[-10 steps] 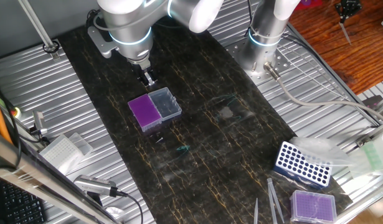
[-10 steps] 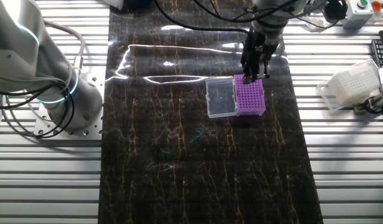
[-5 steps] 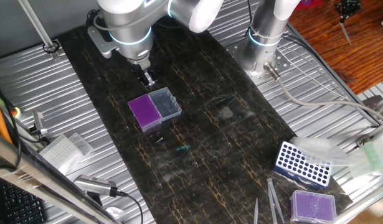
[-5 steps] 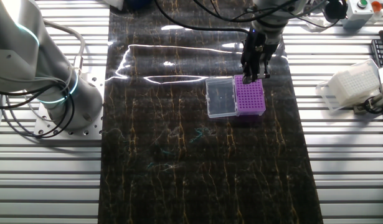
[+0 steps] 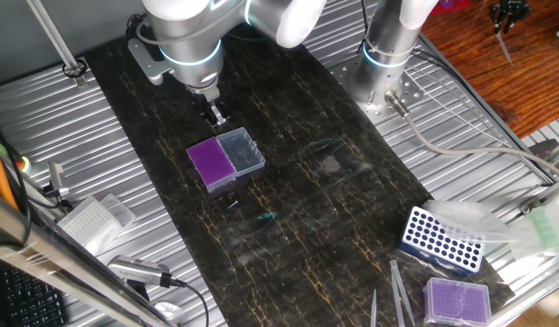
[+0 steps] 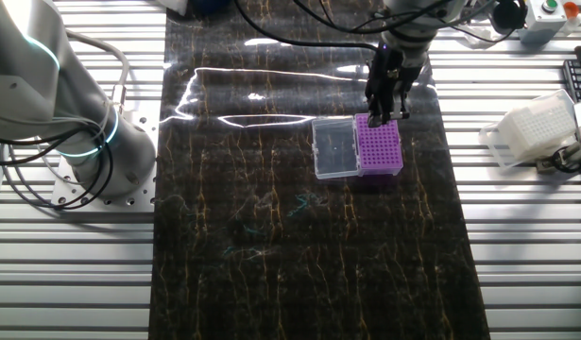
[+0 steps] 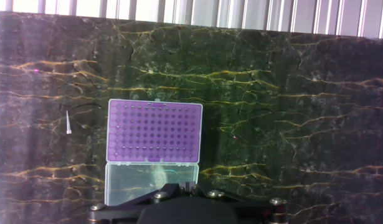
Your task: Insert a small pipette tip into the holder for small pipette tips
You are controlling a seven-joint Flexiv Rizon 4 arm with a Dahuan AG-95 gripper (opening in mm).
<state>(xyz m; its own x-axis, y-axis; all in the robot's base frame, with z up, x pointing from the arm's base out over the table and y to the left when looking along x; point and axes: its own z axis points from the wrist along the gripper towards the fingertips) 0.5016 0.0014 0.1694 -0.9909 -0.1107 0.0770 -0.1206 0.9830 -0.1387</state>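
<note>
Hand view looks down on the purple box (image 7: 155, 132), which has lots of tiny holes in its top. Its clear lid (image 7: 152, 180) lies open flat beside it. A little pale tip (image 7: 66, 122) lies flat on the dark mat (image 7: 303, 93), just beside the box and not touching it. In one fixed view the box sits in the half of the mat nearer the far edge of the table (image 5: 43, 127), well away from the near edge and the corners. The gripper (image 5: 215, 115) hangs over the mat just past the box, on the far-edge side, and points down. Its two fingers look close together, but they are small and dark in the pictures. I cannot tell if they are pressed shut or if they pinch something thin. I think the job is not done, or at least I cannot see that it is. No tip can be seen standing up in the box, and the one tip I can see is lying on the mat. What is left, I think, is to get a tip into a hole in the purple top.
</note>
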